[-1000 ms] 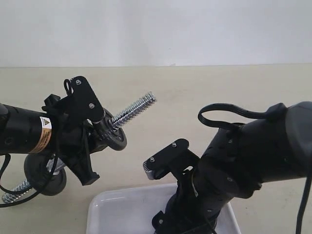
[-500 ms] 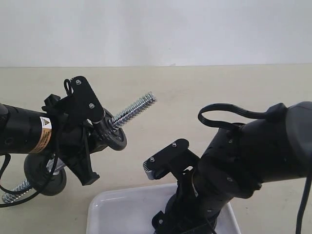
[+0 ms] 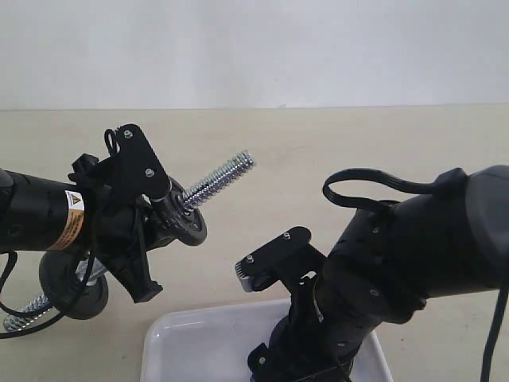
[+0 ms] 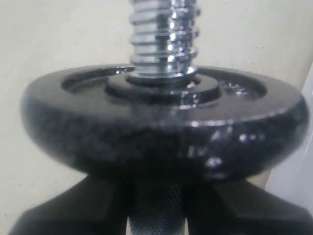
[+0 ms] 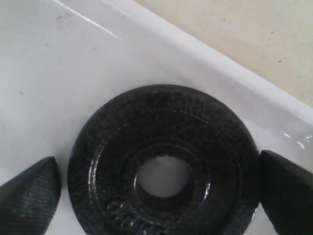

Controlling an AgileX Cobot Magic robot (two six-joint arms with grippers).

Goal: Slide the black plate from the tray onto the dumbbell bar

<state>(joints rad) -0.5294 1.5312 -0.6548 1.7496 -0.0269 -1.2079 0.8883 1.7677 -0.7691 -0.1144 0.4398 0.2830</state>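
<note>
Pickup pending: black plate [image 5: 161, 127] in tray [image 5: 63, 68], between wide-open jaws of right gripper [image 5: 159, 193]. Meanwhile left gripper [image 4: 156, 218] clamps dumbbell bar [image 4: 164, 39].

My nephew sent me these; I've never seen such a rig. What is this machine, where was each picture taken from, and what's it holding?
It is a robot with two black arms, each ending in a two-fingered gripper. The wide picture comes from a camera off the arms; each close-up from a camera on one wrist. On the beige table sits a white tray. The left gripper holds a chrome bar tilted upward, a black disc already on it. The right gripper is open, its fingers either side of a black plate lying flat in the tray.
</note>
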